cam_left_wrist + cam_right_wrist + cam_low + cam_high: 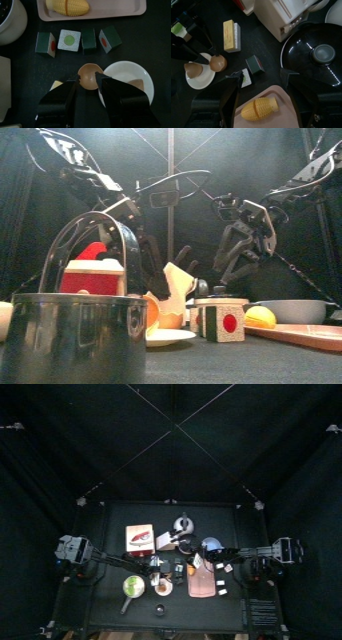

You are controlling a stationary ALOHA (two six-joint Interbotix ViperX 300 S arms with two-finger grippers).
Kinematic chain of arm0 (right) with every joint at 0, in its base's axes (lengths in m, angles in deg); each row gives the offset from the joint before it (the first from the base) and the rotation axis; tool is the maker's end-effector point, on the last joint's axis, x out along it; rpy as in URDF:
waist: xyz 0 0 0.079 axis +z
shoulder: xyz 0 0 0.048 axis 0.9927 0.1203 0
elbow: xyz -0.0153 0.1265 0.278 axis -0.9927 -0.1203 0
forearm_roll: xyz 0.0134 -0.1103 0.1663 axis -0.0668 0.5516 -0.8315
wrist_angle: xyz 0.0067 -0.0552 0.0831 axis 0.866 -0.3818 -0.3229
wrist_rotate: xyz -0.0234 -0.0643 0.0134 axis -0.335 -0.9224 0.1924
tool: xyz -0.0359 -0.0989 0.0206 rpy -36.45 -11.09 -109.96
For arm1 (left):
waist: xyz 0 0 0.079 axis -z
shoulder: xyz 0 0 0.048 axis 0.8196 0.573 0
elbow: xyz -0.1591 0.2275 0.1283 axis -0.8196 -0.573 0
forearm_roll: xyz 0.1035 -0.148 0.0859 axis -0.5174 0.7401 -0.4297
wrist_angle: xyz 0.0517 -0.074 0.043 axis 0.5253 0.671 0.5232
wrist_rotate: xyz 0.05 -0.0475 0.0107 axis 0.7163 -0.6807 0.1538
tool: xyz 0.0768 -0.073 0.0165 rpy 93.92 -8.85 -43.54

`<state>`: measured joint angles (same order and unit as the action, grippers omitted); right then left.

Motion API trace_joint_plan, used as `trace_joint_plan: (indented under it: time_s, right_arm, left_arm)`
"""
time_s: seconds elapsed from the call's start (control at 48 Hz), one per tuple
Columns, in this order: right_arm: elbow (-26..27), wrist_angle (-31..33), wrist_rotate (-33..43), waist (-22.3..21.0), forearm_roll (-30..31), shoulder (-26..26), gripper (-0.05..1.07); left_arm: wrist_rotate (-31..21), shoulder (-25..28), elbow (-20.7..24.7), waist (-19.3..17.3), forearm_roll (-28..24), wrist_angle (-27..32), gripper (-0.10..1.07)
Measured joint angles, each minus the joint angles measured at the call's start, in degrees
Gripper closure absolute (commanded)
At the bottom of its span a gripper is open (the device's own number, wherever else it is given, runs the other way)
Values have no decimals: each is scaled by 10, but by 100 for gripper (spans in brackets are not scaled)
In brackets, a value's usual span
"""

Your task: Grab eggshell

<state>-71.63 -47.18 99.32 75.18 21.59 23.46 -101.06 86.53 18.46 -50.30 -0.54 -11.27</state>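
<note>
The eggshell [89, 75] is a brown half shell lying on the black table beside a white plate [130, 70]. My left gripper [90, 84] stands open right over it, one jaw on each side of the shell, not closed on it. The right wrist view shows the same eggshell [218, 63] next to the plate [201, 79], which carries a second brown shell [194, 70]. My right gripper [264, 97] hangs open above the pink tray [281, 95], away from the eggshell.
Small blocks with red and green dots [69, 40] stand just beyond the shell. A corn cob [260, 108] lies on the tray. A butter stick [232, 35], a white pot with a black lid [316, 52] and a white toaster [288, 15] crowd the table. A small pot [74, 338] is at the front.
</note>
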Motion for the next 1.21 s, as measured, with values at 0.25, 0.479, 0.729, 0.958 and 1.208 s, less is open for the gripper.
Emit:
trace_joint_plan:
  time_s: [0.25, 0.479, 0.729, 0.958, 1.208]
  right_arm:
    - [0, 0, 0, 1, 0, 0, 9]
    - [-2, 0, 0, 2, 0, 1, 9]
    - [-1, 0, 0, 2, 0, 0, 9]
    - [-1, 0, 0, 2, 0, 0, 9]
    - [-2, 0, 0, 2, 0, 0, 9]
  left_arm:
    - [0, 19, 6, -12, -1, -1, 24]
    - [0, 29, 10, -12, -1, -4, 29]
    - [0, 32, 10, -13, 0, -4, 36]
    - [0, 32, 11, -8, 1, 12, 35]
    - [1, 33, 13, 1, 10, 29, 35]
